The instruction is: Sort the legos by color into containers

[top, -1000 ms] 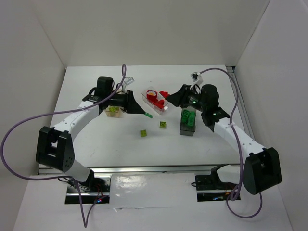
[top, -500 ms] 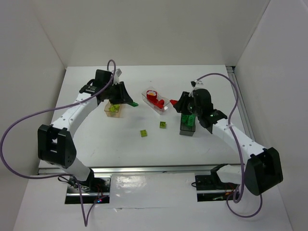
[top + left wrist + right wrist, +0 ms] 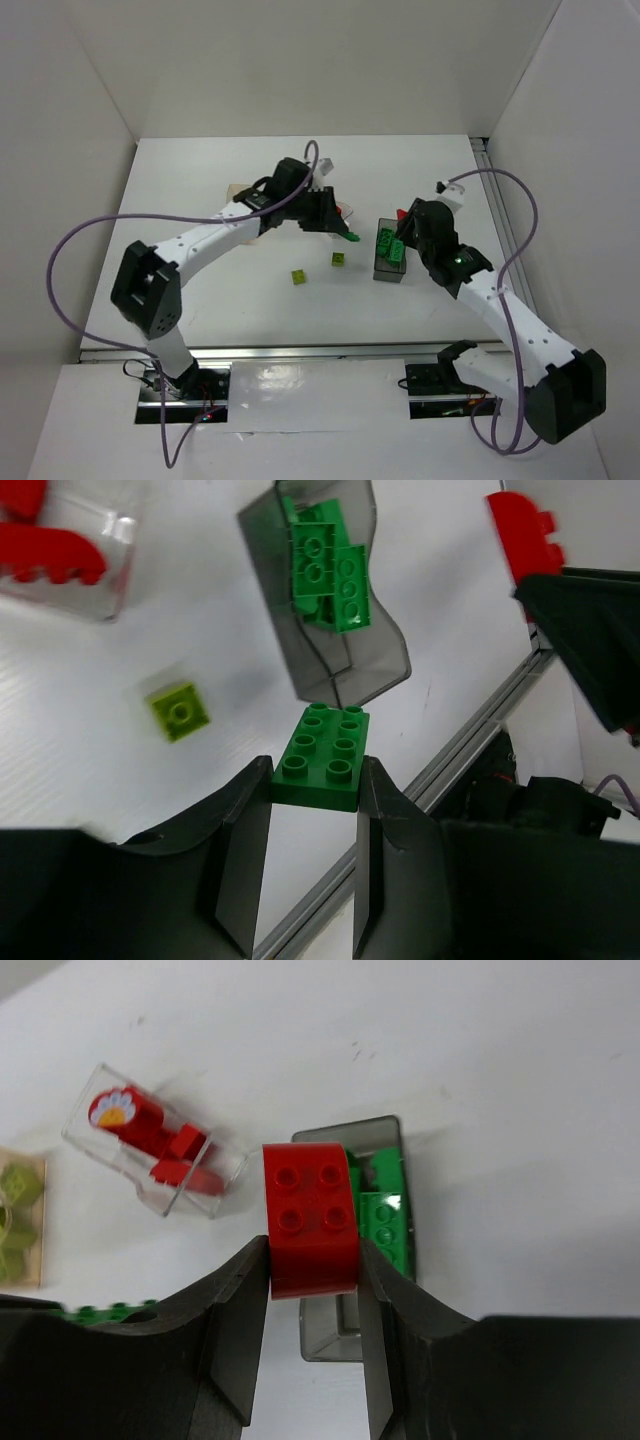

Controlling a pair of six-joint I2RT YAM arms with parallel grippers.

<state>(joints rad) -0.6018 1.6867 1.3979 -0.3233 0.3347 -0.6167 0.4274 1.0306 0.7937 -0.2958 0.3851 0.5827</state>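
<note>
Bricks fill both tools. The left tool (image 3: 315, 780) is closed only to the width of a dark green brick (image 3: 322, 768), clamping its two long sides with the studs facing the wrist camera. It hangs near the dark smoky tub (image 3: 355, 665), which already holds green bricks (image 3: 335, 580). That tub looks like the right home for this brick, which would explain why the left arm reaches so far across the worktop (image 3: 220, 290).

The right tool (image 3: 312, 1245) pinches a red brick (image 3: 310, 1215) in the same side-on way. From its own wrist camera the brick sits over the smoky tub's left edge, while the clear tub (image 3: 105, 1150) with red pieces in it lies apart to one side. The red brick most likely belongs in that clear tub.

Each arm therefore seems to carry a brick meant for a tub on the other arm's side. Their paths will probably cross, so a knock between them is the main risk.

On the worktop, a yellow-green brick (image 3: 299, 278) and a second yellow-green brick (image 3: 339, 260) lie loose, near each other and nearer the arm bases than the tubs. They are probably meant for the tan tub (image 3: 30, 1265), which shows similar pieces at the edge of the right wrist view.
</note>
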